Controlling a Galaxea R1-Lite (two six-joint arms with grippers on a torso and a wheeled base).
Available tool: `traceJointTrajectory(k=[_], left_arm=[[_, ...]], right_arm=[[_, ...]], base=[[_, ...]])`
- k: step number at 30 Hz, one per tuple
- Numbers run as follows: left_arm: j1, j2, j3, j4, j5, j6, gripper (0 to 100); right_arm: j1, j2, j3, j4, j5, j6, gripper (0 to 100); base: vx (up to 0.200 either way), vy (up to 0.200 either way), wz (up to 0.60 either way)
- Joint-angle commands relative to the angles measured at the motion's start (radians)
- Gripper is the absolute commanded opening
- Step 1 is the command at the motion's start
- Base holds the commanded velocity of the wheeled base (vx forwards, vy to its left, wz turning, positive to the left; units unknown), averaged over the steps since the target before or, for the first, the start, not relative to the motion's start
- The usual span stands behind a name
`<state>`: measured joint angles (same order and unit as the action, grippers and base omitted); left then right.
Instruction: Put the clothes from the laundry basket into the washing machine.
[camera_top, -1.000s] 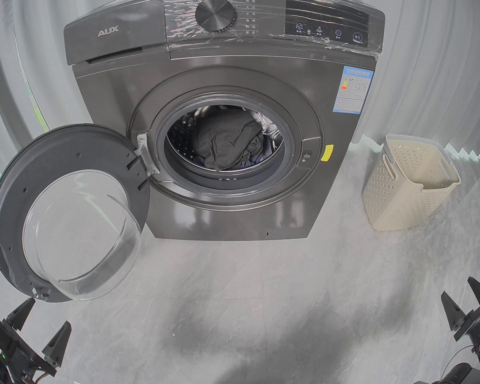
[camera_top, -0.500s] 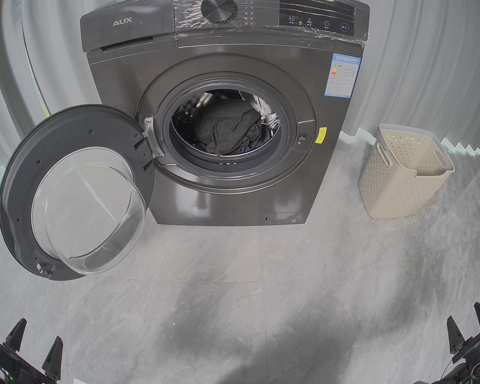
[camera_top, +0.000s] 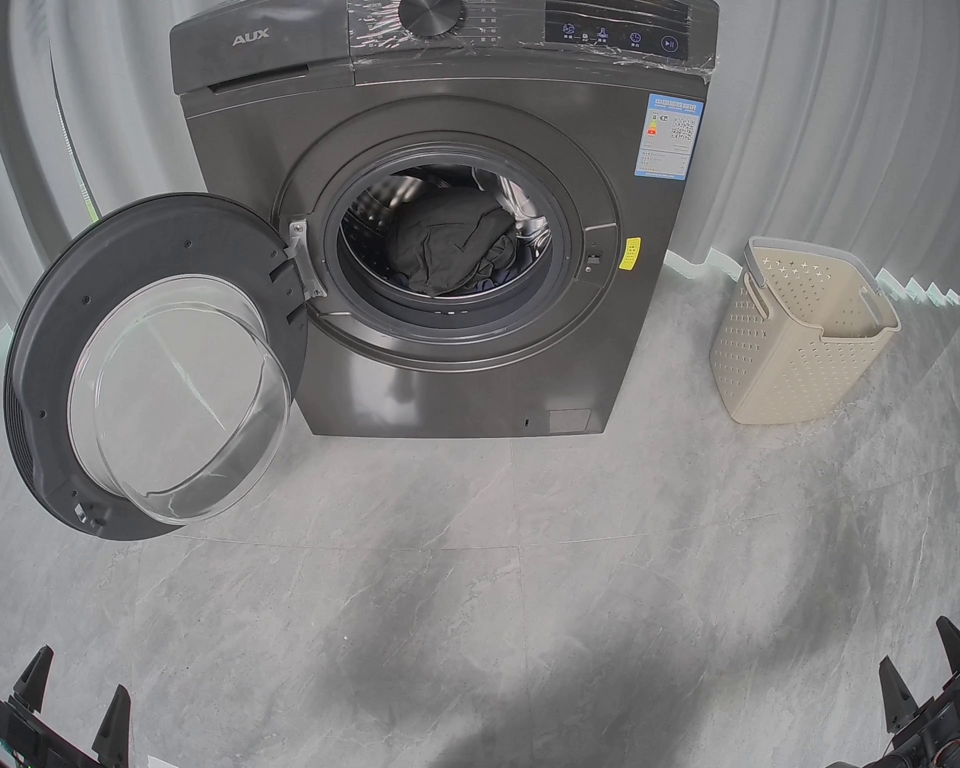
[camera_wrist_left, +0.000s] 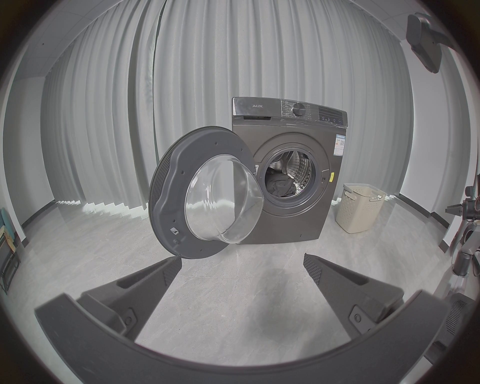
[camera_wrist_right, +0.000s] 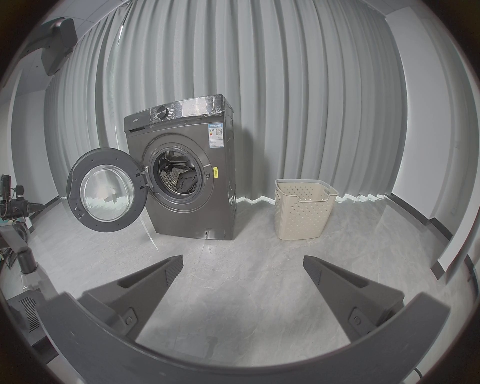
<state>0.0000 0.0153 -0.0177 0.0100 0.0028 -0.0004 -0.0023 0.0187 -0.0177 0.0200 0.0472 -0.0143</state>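
A grey front-loading washing machine stands ahead with its round door swung open to the left. Dark clothes lie piled in the drum. The beige perforated laundry basket stands on the floor right of the machine; no clothes show inside it. My left gripper hangs open low at the left, far from the machine. My right gripper is open low at the right, holding nothing.
Grey tiled floor stretches wide between me and the machine. White curtains line the walls behind. The open door juts out over the floor on the left side.
The whole head picture has shifted: machine and basket look smaller and farther, so the camera has backed away. Both grippers sit lower at the picture's bottom corners, still open.
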Motion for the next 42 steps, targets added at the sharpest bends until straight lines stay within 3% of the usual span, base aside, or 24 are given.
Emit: traceJointTrajectory(k=[1, 10, 18, 25, 32, 42], left_arm=[[-0.002, -0.014, 0.015, 0.001, 0.0, -0.003, 100], [-0.003, -0.014, 0.015, -0.002, 0.002, -0.03, 100], [-0.003, -0.014, 0.015, -0.002, 0.002, -0.033, 100], [-0.003, -0.014, 0.015, -0.002, 0.006, -0.036, 100], [-0.003, -0.014, 0.015, -0.002, 0.008, -0.036, 100], [-0.003, -0.014, 0.015, -0.002, 0.008, -0.036, 100]], right_arm=[[-0.002, -0.013, 0.012, -0.002, 0.0, 0.005, 100], [-0.002, -0.014, 0.015, -0.008, -0.001, 0.005, 100], [-0.002, -0.013, 0.015, -0.008, -0.001, 0.007, 100], [-0.002, -0.013, 0.015, -0.008, -0.004, 0.008, 100], [-0.002, -0.013, 0.015, -0.008, -0.004, 0.007, 100], [-0.002, -0.013, 0.015, -0.008, -0.004, 0.007, 100]], base=[[0.0, 0.2, 0.0], [0.0, 0.2, 0.0], [0.0, 0.2, 0.0], [0.0, 0.0, 0.51], [0.0, 0.0, 0.0], [0.0, 0.2, 0.0]])
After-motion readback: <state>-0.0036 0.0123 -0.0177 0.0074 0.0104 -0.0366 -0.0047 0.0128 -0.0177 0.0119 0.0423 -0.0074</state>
